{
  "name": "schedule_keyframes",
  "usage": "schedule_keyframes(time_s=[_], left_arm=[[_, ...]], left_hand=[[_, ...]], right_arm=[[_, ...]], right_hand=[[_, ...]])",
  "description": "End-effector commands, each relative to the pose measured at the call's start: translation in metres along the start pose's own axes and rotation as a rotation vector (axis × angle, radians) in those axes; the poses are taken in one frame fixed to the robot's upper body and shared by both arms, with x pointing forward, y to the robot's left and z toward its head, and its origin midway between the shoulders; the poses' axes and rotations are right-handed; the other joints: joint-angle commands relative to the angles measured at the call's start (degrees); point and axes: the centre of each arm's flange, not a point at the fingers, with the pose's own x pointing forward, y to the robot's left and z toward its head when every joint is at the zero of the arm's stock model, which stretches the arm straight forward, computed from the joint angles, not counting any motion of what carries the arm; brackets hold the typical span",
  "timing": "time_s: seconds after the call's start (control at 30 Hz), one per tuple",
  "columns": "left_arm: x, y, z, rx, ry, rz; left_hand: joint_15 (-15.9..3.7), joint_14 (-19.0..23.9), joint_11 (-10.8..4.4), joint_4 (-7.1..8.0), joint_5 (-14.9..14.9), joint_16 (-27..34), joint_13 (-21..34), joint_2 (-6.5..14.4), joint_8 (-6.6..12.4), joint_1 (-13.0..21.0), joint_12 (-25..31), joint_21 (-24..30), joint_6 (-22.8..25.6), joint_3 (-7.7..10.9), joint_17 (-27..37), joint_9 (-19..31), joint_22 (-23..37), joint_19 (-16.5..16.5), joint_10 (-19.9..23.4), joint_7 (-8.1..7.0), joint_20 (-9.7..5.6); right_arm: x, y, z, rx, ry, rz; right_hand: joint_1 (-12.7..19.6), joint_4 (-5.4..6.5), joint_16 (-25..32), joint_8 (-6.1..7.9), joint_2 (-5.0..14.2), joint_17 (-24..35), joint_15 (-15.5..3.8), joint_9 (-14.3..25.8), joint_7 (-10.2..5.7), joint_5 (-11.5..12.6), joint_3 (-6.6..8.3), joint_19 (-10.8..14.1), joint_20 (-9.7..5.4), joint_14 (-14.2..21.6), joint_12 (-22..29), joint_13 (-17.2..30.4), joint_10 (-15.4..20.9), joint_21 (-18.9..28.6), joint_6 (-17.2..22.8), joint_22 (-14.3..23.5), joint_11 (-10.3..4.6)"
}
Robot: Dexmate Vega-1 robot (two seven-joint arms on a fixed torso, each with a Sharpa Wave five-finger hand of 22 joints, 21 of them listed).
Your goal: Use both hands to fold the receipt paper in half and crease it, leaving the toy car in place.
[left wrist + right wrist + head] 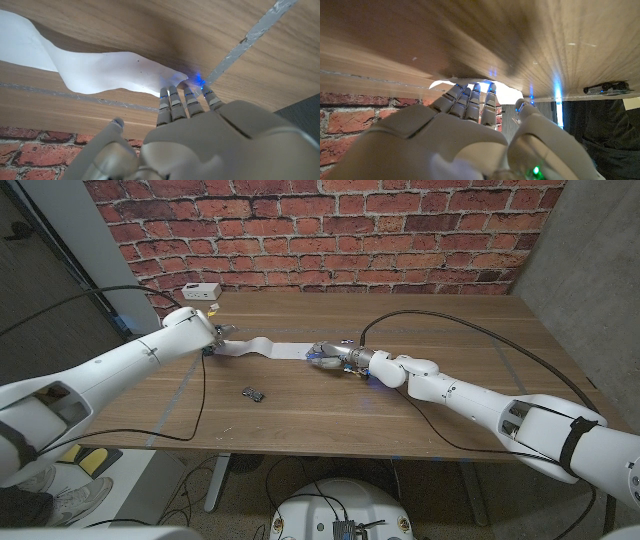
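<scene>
We see the receipt paper (270,348) stretched across the table (400,420) betw. both hands, wavy in the middle. Left hand (212,337) sits at its left end, fingers (172,100) touching the paper edge; can't tell if it's gripped. Right hand (335,356) is on the right end, fingers (470,100) over the paper; grip unclear. Toy car (254,393) lies nearer us, apart from the paper.

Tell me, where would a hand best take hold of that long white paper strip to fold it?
Probably at its two short ends, one hand each. The receipt paper lies lengthwise between the left hand and the right hand, thin and wavy, lifted off the table near the left hand. Coming from above at that raised end looks easiest. The toy car sits apart, nearer the robot.
</scene>
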Motion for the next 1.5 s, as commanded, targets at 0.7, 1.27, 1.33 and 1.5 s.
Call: schedule_keyframes(time_s=[0.7, 1.27, 1.33, 1.5], left_arm=[[-0.046, -0.013, 0.032, -0.438, -0.817, -0.1], [-0.049, -0.02, 0.037, -0.347, -0.714, -0.062], [-0.056, -0.019, 0.037, -0.313, -0.624, 0.012], [-0.065, -0.016, 0.036, -0.196, -0.371, 0.112]], left_hand=[[-0.91, 5.7, -0.06, -3.12, 0.0, 0.9, -0.1, 3.7, 2.54, 4.4, 1.2, -0.2, 6.9, 2.8, -0.4, 0.1, 0.2, 4.2, 7.0, -0.95, 2.25], [2.06, 6.5, 3.01, -3.58, -0.5, 0.3, -0.1, 3.3, 0.79, 4.5, -1.0, -0.1, 3.4, 2.94, -0.5, 0.1, 0.3, 7.2, 3.1, 0.11, 1.84], [2.25, 6.4, 3.35, -3.45, -0.5, 0.3, -0.1, 3.5, 0.8, 4.4, -1.0, 0.2, 3.3, 3.0, -0.5, 0.2, 0.4, 7.9, 2.9, 0.26, 2.2], [3.01, 4.2, 3.05, -3.23, -0.7, -0.4, 0.0, 3.7, 0.79, 4.1, -2.1, -0.2, 2.9, 3.06, -0.4, 0.2, 0.4, 7.8, -0.7, -1.89, 2.5]], right_arm=[[-0.006, 0.003, -0.001, -0.002, 0.009, 0.001], [-0.012, 0.003, -0.003, 0.008, 0.02, -0.004], [-0.012, 0.003, -0.003, 0.008, 0.02, -0.005], [-0.013, 0.005, -0.003, 0.006, 0.019, 0.004]], right_hand=[[-0.5, 0.18, -0.6, -0.38, -0.07, -0.1, -0.6, 0.0, -0.22, 0.7, 0.74, 1.0, 0.28, 0.3, -0.3, 0.2, 0.3, 0.4, 0.0, 0.9, -0.14], [-0.7, 0.2, -0.7, -0.41, -0.14, -0.1, -0.71, 0.0, -0.24, 0.8, 0.94, 1.1, 0.12, 0.4, -0.4, 0.2, 0.3, 0.3, 0.0, 0.9, -0.24], [-0.7, 0.2, -0.7, -0.42, -0.14, -0.1, -0.71, 0.0, -0.21, 0.9, 0.96, 1.1, 0.06, 0.4, -0.4, 0.2, 0.3, 0.3, 0.0, 0.9, -0.3], [-0.7, 0.2, -0.8, -0.45, -0.16, -0.1, -0.76, 0.0, -0.17, 0.9, 1.01, 1.1, 0.06, 0.3, -0.4, 0.2, 0.3, 0.3, -0.1, 0.9, -0.33]])
